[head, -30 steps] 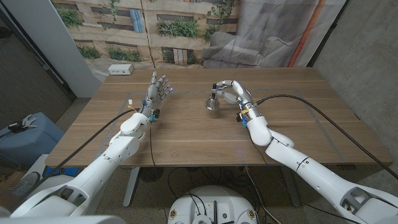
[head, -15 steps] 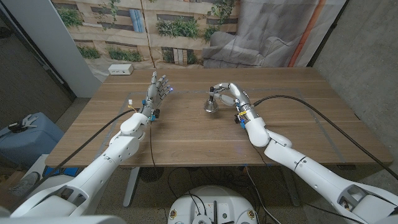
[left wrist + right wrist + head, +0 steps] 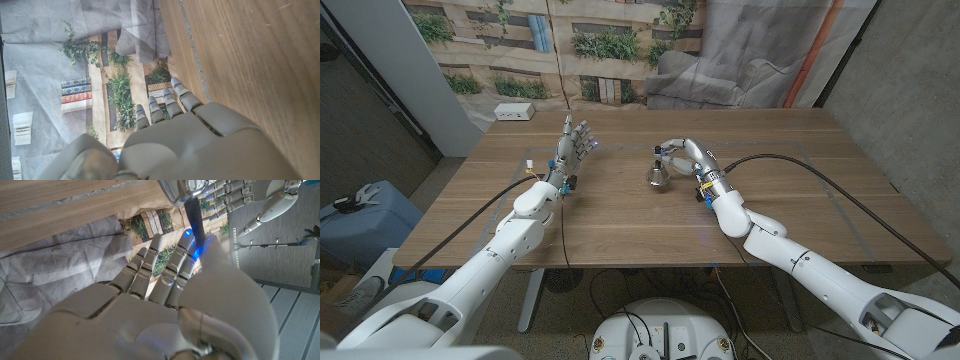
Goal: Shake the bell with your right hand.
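Observation:
A small silver bell (image 3: 658,177) with a dark handle hangs mouth down near the middle of the wooden table (image 3: 620,220). My right hand (image 3: 686,157) pinches the handle from the right side, its fingers curled over it. In the right wrist view the dark handle (image 3: 194,226) runs between my fingertips up to the silver bell body (image 3: 176,190). Whether the bell touches the table I cannot tell. My left hand (image 3: 576,146) stands over the table's left half, fingers spread and pointing away, holding nothing. In the left wrist view my left hand (image 3: 175,140) appears from behind, beside bare wood.
A white box (image 3: 515,112) lies at the table's back left corner. A black cable (image 3: 800,160) runs across the right side to my right arm. A printed backdrop and grey cloth (image 3: 720,60) hang behind the far edge.
My right hand has swung with the bell a little toward the near side, and the bell has dropped lower in the picture. The left hand has stayed put.

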### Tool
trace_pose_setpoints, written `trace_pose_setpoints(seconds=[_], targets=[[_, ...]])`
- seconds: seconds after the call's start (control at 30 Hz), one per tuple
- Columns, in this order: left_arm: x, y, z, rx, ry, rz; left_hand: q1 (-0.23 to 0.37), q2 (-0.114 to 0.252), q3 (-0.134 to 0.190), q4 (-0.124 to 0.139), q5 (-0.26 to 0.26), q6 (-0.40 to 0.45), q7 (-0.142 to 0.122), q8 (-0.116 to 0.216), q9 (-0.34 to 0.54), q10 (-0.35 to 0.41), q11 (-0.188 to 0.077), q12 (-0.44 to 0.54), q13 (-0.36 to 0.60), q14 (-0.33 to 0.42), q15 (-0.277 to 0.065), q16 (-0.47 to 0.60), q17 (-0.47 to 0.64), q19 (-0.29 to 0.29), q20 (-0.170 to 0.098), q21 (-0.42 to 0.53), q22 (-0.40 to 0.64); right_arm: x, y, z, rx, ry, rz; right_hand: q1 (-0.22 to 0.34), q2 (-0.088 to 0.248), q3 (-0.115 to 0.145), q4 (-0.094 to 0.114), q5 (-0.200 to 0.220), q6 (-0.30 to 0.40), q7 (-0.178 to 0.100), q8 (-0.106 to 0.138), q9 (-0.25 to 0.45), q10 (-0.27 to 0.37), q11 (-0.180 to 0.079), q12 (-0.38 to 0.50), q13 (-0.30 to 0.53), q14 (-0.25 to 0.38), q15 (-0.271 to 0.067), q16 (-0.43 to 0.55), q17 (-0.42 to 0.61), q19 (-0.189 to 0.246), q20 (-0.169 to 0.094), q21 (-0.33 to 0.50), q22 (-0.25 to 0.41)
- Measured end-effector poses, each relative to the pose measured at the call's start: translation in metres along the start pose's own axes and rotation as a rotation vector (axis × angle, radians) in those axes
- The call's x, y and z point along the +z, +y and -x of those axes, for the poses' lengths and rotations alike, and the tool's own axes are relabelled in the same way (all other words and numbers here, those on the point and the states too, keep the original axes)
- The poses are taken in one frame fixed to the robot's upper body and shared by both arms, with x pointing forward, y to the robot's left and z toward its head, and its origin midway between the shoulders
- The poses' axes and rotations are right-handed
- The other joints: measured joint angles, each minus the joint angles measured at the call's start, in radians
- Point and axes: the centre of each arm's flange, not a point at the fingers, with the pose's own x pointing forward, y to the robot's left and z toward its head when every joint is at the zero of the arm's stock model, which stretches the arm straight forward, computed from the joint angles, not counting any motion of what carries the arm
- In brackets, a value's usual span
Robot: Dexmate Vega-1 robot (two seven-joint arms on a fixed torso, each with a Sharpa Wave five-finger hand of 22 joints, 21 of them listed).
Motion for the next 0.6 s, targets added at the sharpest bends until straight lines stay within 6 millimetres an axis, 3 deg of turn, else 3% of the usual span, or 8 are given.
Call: trace_pose_setpoints(seconds=[0.6], targets=[[0.0, 0.0, 0.0, 0.0, 0.0, 0.0, 0.0, 0.0, 0.0, 0.0, 0.0, 0.0, 0.0, 0.0, 0.0, 0.0, 0.0, 0.0, 0.0, 0.0, 0.0, 0.0, 0.0, 0.0, 0.0, 0.0, 0.0, -0.01, 0.011, 0.002, 0.048, 0.016, 0.028, -0.013, 0.0, -0.004, -0.004, 0.004, -0.011, 0.0, 0.002, 0.0, -0.013, -0.002, 0.0, 0.001, -0.003, 0.004, -0.007, 0.005, 0.0, 0.0, 0.0, 0.0]])
